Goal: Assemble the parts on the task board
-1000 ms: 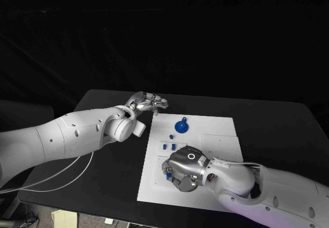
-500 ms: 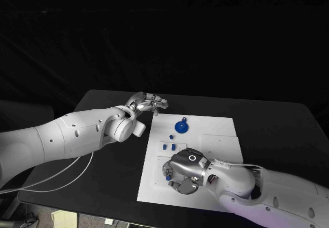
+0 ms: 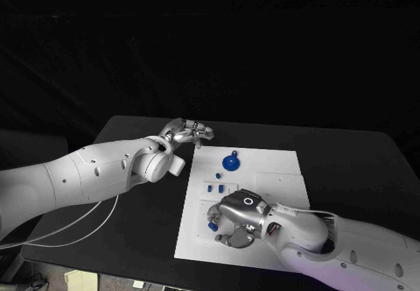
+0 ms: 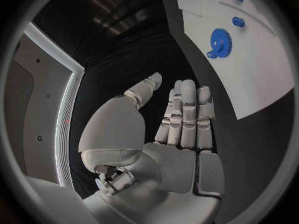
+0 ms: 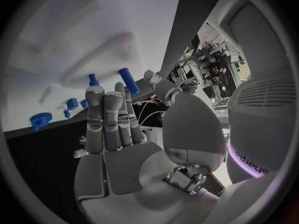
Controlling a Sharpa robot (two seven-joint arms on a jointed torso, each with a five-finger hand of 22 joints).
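The white task board (image 3: 263,176) lies in the middle of the black bench (image 3: 350,163). On its far part rests a blue gear (image 3: 231,161) with a small stub at its edge; nearer the middle, toward the board's left edge, sit a few small blue pegs (image 3: 216,188) close together, and one more blue piece (image 3: 213,226) lies on the near left part, just beside the right hand (image 3: 238,219). That hand hangs over the board's near half, palm turned down and fingers (image 3: 229,237) curled loosely under it; from the head view it is not clear whether they touch the blue piece, and the right wrist view shows the fingers side by side and fairly straight with nothing between them and the thumb, two blue pegs (image 5: 127,80) standing beyond the fingertips. The right forearm covers the board's near right corner. The left hand (image 3: 188,131) is held over the bare bench just off the board's far left corner, well apart from the parts; its fingers (image 4: 187,109) lie straight and together, thumb apart, holding nothing, with the gear (image 4: 220,42) on the board beyond them.
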